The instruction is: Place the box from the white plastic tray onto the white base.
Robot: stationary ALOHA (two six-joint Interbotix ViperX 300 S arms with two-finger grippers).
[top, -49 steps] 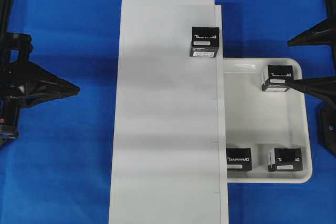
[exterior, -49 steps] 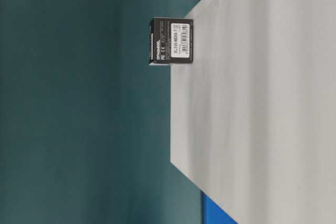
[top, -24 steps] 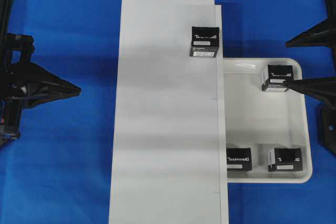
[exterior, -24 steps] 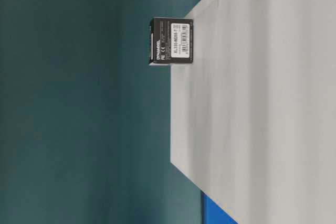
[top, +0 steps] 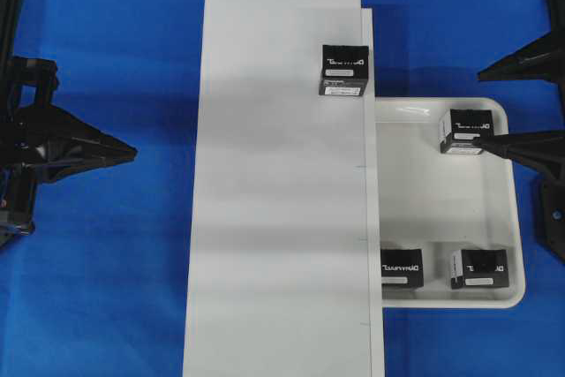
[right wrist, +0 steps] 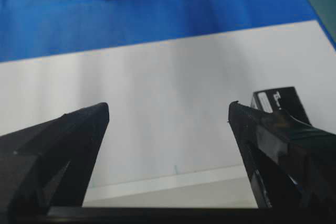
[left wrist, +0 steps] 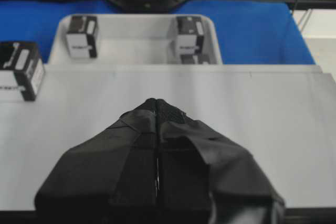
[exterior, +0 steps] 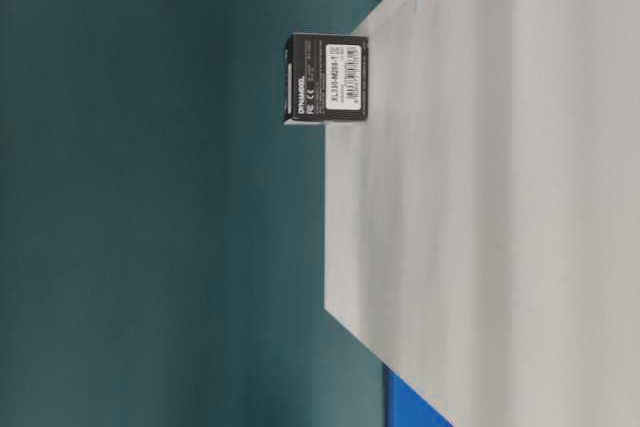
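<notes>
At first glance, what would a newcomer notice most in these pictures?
The long white base runs down the middle of the blue table, with one black box near its far right edge. To its right, the white plastic tray holds three more boxes. The right tool stands wide open by the tray's top box; the left tool is shut.

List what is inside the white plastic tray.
Three black boxes lie in the white plastic tray: one at its far end and two at its near end. The white base covers the tray's left edge, hiding whatever is under it.
</notes>
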